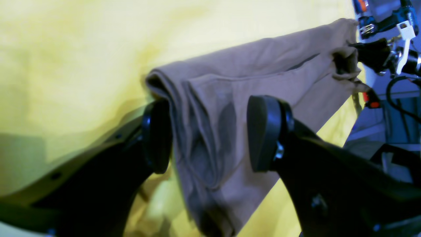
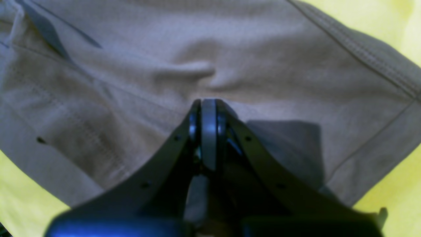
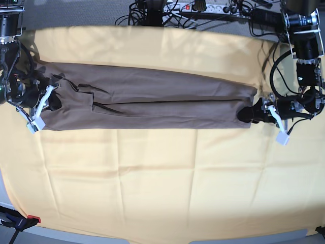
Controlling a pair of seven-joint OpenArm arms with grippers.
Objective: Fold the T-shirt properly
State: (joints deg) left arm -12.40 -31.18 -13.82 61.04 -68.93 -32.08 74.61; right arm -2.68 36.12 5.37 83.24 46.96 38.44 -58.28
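T-shirt: one, folded into a long band, stretched between both arms over the yellow cloth.
Left gripper: jaws wide, astride one bunched end.
Right gripper: pinched tight on the other end.
Containers: none seen.
Cloths: one.

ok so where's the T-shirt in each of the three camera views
Left wrist: the T-shirt runs from centre to upper right, lying between the left gripper's open jaws.
Right wrist: it fills most of the picture, pinched by the shut right gripper.
Base: a long folded band across the upper middle, a gripper at each end.
Shared landmark: the yellow cloth under the shirt.
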